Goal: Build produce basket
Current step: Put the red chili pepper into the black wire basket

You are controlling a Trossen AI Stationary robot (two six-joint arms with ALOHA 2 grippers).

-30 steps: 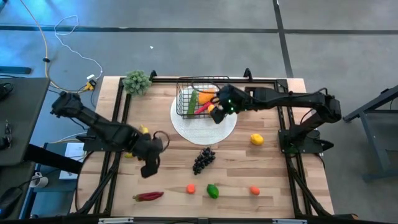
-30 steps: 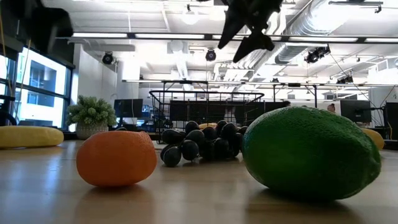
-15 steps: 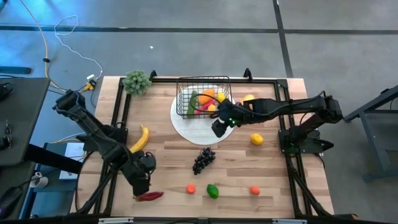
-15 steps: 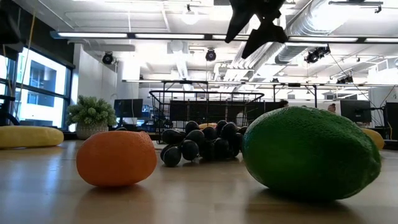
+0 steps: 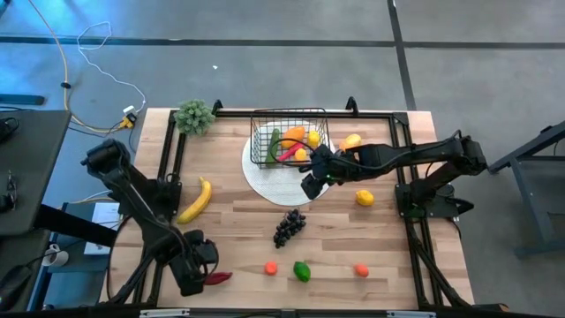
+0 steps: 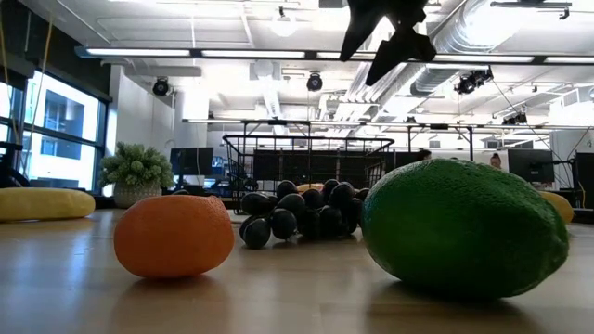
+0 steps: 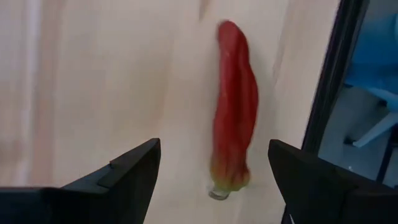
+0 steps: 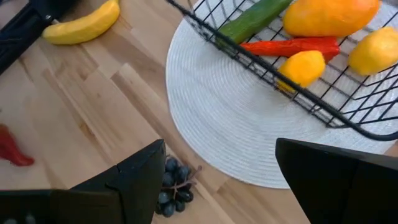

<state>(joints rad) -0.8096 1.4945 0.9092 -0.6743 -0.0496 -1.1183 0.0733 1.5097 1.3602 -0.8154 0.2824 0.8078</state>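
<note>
The black wire basket [image 5: 287, 141] stands on the round white plate [image 5: 265, 181] and holds a cucumber [image 8: 252, 18], a mango [image 8: 329, 14], a red chilli [image 8: 292, 46] and lemons [image 8: 301, 67]. A second red chilli [image 7: 235, 137] lies on the table near its front left corner. My left gripper [image 7: 214, 180] hangs open just above it, one finger on either side of its stem end, touching nothing. My right gripper [image 5: 311, 181] hovers open over the plate's near right rim; it also shows high in the low view [image 6: 385, 37].
A banana [image 5: 196, 200], a grape bunch [image 5: 289, 226], a lemon [image 5: 365, 198], two small oranges [image 5: 271, 268] [image 5: 361, 270] and a green fruit [image 5: 302, 271] lie loose on the table. Another yellow fruit [image 5: 352, 140] lies right of the basket. A leafy bunch [image 5: 194, 116] stands far left.
My left gripper has swung from beside the banana toward the table's near edge and sunk, ending over the loose red chilli, still open. My right gripper has drawn back from the basket toward the near edge, over the plate's rim, still open.
</note>
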